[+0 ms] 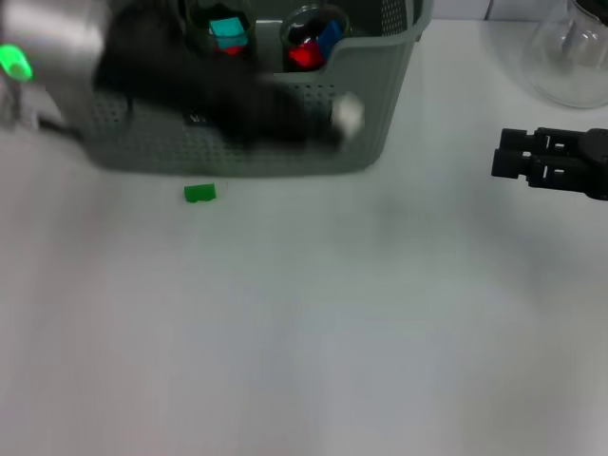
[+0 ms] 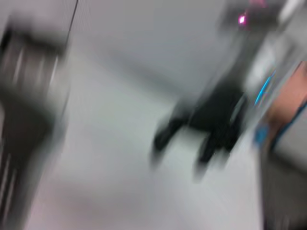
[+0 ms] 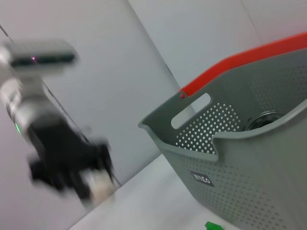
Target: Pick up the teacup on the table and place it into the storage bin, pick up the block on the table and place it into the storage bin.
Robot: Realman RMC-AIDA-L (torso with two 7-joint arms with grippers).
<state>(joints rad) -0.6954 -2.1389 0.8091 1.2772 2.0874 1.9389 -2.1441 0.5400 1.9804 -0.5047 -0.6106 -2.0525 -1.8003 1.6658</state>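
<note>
The grey-green perforated storage bin (image 1: 285, 142) stands at the back of the table and also shows in the right wrist view (image 3: 249, 158). My left gripper (image 1: 328, 122) is blurred by motion in front of the bin's front wall, shut on a small white teacup (image 1: 349, 114). The right wrist view shows this gripper (image 3: 91, 184) and the cup (image 3: 99, 188) beside the bin. A small green block (image 1: 199, 193) lies on the table just in front of the bin. My right gripper (image 1: 496, 157) hovers at the right, open and empty.
A clear glass flask (image 1: 570, 57) stands at the back right. Two glass cups with coloured pieces (image 1: 309, 43) sit inside the bin. The bin has a red handle (image 3: 240, 60). The blurred left wrist view shows the right gripper (image 2: 180, 153) across the table.
</note>
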